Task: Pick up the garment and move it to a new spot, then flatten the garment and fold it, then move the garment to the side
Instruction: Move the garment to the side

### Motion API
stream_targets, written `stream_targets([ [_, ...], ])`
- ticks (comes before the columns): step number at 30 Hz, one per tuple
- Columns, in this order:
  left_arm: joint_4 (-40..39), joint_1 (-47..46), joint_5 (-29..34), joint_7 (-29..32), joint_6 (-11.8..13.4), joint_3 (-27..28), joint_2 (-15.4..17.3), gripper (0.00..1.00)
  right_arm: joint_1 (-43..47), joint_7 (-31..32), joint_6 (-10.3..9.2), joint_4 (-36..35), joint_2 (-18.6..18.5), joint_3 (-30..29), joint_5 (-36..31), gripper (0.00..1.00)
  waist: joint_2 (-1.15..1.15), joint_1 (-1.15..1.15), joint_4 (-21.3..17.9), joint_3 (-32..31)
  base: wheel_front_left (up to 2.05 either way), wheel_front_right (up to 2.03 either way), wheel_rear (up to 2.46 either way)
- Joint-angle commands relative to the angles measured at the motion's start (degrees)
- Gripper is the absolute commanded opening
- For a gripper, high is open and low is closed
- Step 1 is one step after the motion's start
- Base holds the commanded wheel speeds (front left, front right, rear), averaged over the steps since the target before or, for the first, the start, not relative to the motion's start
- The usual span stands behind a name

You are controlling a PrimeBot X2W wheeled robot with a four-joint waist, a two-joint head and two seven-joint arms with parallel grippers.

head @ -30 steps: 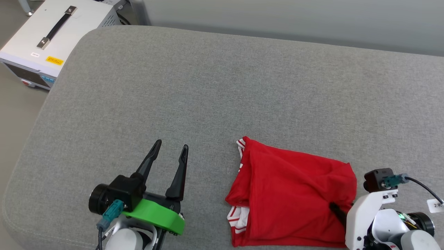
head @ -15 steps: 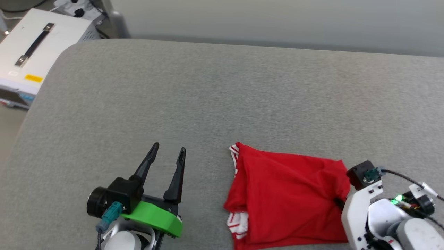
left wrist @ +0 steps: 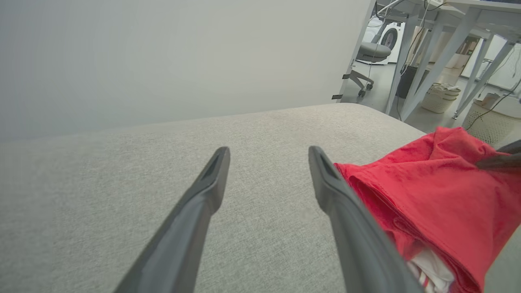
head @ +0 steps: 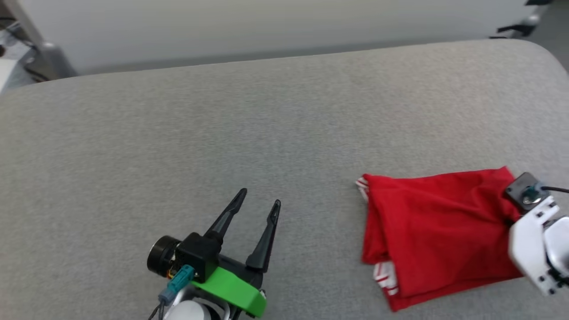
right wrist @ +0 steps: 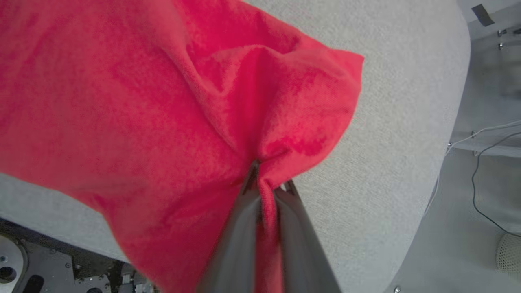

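On the grey cushion (head: 222, 133) the folded red shirt (head: 435, 231) lies near the front right. It looks light, limp and likely to sag. The right claw (right wrist: 266, 189) is pinched tight on its bunched right edge; the left claw (head: 259, 197) gapes empty.

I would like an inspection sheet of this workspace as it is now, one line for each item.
Surface: grey fabric cushion with rounded edges.
Job's things: red garment, folded, at the robot's right; striped trim peeks out at its near left corner.
Clutter: nothing seen.
Grippers: left gripper open, holding nothing, apart from the garment; right gripper shut on a pinched fold of the garment.
Cables: teal-plug cable at the left wrist; dark cable at the right wrist.
Surroundings: pale wall; office chair, table legs, woven basket.
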Motion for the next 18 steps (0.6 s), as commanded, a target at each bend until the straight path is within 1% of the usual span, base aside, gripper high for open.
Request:
stream_targets([
  [1,-0.4,-1.3,0.2,-0.3,-0.2,-0.5,0.4,1.0,-1.6,-1.0,-0.05,0.5,-2.2,0.1,0.3,0.0,-0.01,0.0,-5.8,3.4,0.0,0.0,0.0],
  [2,-0.6,-1.8,0.2,-0.3,-0.2,-0.9,0.6,1.0,-2.2,-2.0,-0.05,1.2,-3.7,0.2,0.5,0.0,-0.01,0.0,-6.8,4.4,0.0,0.0,0.0],
  [4,-0.7,-2.8,0.2,-0.3,-0.2,-1.6,1.3,1.0,-3.2,-4.0,-0.05,3.1,-5.7,0.2,1.3,0.0,-0.01,0.0,-8.5,6.2,0.0,0.0,0.0],
  [8,-1.8,-5.3,0.8,-0.3,-0.2,-3.0,3.3,1.0,-5.3,-9.0,-0.05,8.6,-8.2,-0.4,2.0,0.0,-0.01,0.0,-11.2,11.1,0.0,0.0,0.0],
  [12,-3.7,-7.8,1.4,-0.3,-0.2,-4.0,5.6,1.0,-8.4,-15.3,-0.05,15.7,-8.4,-1.6,0.9,0.0,-0.01,0.0,-13.1,16.2,0.0,0.0,0.0],
  [18,-7.0,-10.8,1.9,0.4,-0.2,-4.9,8.6,1.0,-14.3,-24.2,-0.05,27.6,-6.5,-3.8,-2.9,0.0,-0.01,0.0,-14.5,22.2,0.0,0.0,0.0],
])
